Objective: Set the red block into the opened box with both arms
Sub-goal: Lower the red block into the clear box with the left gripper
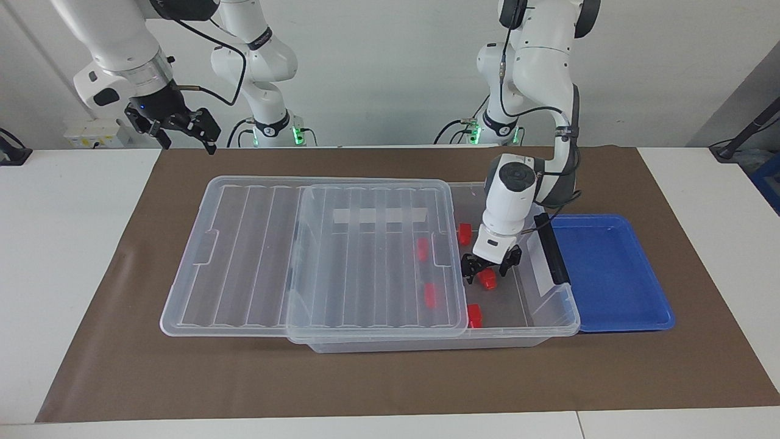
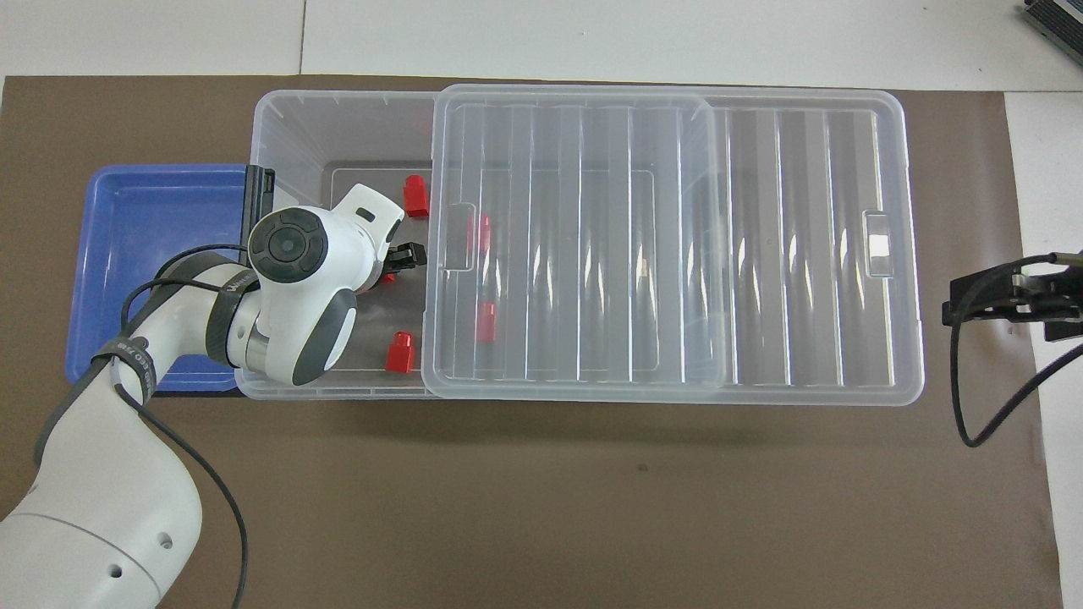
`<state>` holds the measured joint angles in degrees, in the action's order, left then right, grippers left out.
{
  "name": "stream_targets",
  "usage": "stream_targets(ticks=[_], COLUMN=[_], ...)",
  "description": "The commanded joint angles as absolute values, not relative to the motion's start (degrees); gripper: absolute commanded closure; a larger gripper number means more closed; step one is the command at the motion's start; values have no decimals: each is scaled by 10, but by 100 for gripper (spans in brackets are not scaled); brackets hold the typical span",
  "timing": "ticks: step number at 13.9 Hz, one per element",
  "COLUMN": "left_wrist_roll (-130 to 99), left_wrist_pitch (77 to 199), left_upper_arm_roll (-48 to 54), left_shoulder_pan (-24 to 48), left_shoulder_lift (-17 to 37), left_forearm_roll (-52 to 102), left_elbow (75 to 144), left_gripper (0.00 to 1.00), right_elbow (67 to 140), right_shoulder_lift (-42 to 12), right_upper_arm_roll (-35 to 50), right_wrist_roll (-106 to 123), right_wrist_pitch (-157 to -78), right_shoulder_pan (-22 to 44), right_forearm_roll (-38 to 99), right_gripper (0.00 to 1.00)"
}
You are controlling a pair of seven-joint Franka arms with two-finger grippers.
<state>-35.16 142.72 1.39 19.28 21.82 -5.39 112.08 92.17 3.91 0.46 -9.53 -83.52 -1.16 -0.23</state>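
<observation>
The clear box point(image 1: 551, 308) point(image 2: 338, 106) has its ribbed lid point(image 1: 244, 256) point(image 2: 761, 254) slid toward the right arm's end, so the part at the left arm's end stands uncovered. My left gripper point(image 1: 486, 272) point(image 2: 398, 262) is down in that opening, open, its fingers on either side of a red block point(image 1: 487, 280) point(image 2: 387, 277) that lies loose on the box floor. Several more red blocks lie in the box: two in the open part point(image 1: 465, 233) point(image 1: 475, 316), two under the lid point(image 1: 422, 249) point(image 1: 430, 295). My right gripper point(image 1: 177, 127) point(image 2: 1011, 304) waits open, raised over the table's right-arm end.
A blue tray point(image 1: 609, 268) point(image 2: 152, 254) lies against the box's black end handle point(image 1: 551, 256) at the left arm's end. A brown mat point(image 1: 390, 384) covers the table under everything. The lid overhangs the box toward the right arm's end.
</observation>
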Motion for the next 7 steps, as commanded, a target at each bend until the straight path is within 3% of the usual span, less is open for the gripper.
stream_targets(ticks=[1, 7], left_wrist_roll=[-400, -396], left_wrist_pitch=[1405, 1310], left_upper_arm_roll=[6, 9], left_shoulder_pan=[207, 209], left_shoulder_lift=[195, 120], left_forearm_roll=[-61, -61], left_elbow=[1126, 1121], left_gripper=[0, 0], right_elbow=[931, 932], right_shoulder_lift=[46, 46], right_upper_arm_roll=[7, 7], right_wrist_roll=[-83, -83], right_wrist_pitch=[-843, -843], right_shoulder_pan=[-20, -20], right_forearm_roll=[8, 8], right_gripper=[0, 0])
